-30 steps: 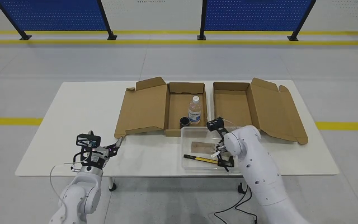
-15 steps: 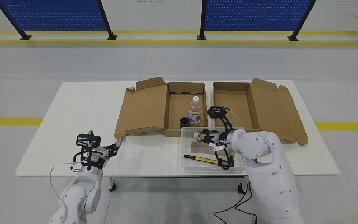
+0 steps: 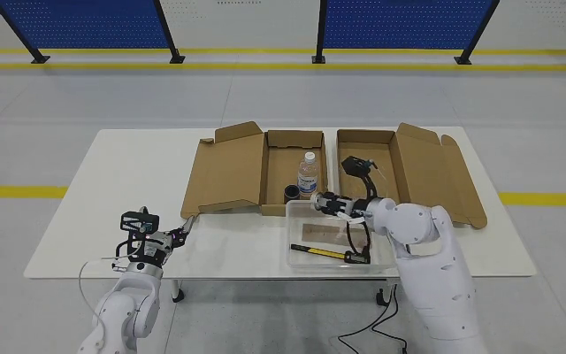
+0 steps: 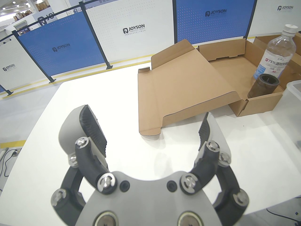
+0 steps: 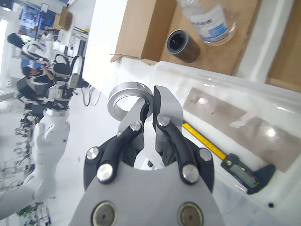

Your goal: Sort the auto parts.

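Printed logos on fence panels (image 4: pixel 134 29); printed label on bottle (image 4: pixel 275 58).

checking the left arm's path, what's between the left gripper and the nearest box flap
Bare table between left gripper and flap, in the left wrist and top views.

A white bench (image 3: pixel 115 195) is standing on a pale grey floor (image 3: pixel 283 97). A clear plastic bottle (image 3: pixel 307 174) with a white cap is standing upright inside the left cardboard box (image 3: pixel 281 177), close to its right wall. Beyond the bench, blue and white fence panels (image 3: pixel 84 22) on black posts are lining the floor, and yellow lines (image 3: pixel 248 65) are running along in front of them.
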Controlling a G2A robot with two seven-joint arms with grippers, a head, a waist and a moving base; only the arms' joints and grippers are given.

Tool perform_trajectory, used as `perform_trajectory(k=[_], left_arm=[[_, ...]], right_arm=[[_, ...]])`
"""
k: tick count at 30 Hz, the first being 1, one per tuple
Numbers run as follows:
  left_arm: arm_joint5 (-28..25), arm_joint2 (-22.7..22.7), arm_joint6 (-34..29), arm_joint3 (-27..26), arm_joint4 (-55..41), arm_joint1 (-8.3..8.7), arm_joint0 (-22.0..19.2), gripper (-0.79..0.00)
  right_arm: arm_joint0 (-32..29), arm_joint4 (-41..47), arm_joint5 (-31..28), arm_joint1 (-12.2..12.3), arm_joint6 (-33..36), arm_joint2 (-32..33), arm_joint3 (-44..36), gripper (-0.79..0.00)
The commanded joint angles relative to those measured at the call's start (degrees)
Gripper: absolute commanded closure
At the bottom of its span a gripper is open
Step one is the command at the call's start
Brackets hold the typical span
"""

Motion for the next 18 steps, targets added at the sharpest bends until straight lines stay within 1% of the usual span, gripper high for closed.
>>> perform_trajectory(k=[1, 2, 6, 9, 10, 12, 14, 18], left_arm=[[0.00, 0.00, 0.00, 0.00, 0.00, 0.00, 0.00, -0.785], [0.00, 0.00, 0.00, 0.00, 0.00, 0.00, 0.00, -0.785], [0.00, 0.00, 0.00, 0.00, 0.00, 0.00, 0.00, -0.785], [0.00, 0.00, 0.00, 0.00, 0.00, 0.00, 0.00, -0.785], [0.00, 0.00, 0.00, 0.00, 0.00, 0.00, 0.00, -0.785], [0.00, 0.00, 0.00, 0.00, 0.00, 0.00, 0.00, -0.785], [0.00, 0.00, 0.00, 0.00, 0.00, 0.00, 0.00, -0.785], [0.00, 0.00, 0.00, 0.00, 0.00, 0.00, 0.00, -0.785]], right_arm=[[-0.06, -3.93, 1.14, 0.21, -2.45, -0.07, -1.88, 0.000], [-0.15, -7.80, 2.02, 0.45, -3.75, -0.17, -3.21, 0.000], [-0.08, -18.19, 5.95, 1.11, -6.45, 0.80, -5.98, 0.000], [1.42, -28.37, 8.79, 1.76, -6.10, 1.89, -5.54, 0.000], [1.80, -29.79, 9.23, 1.85, -5.85, 2.10, -4.98, 0.000], [3.22, -33.53, 10.89, 2.04, -5.27, 2.61, -2.86, 0.000], [5.12, -37.69, 11.84, 2.22, -4.53, 2.64, 1.33, 0.000], [9.49, -40.24, 13.05, 2.16, -5.26, 2.45, 11.96, 0.000]])
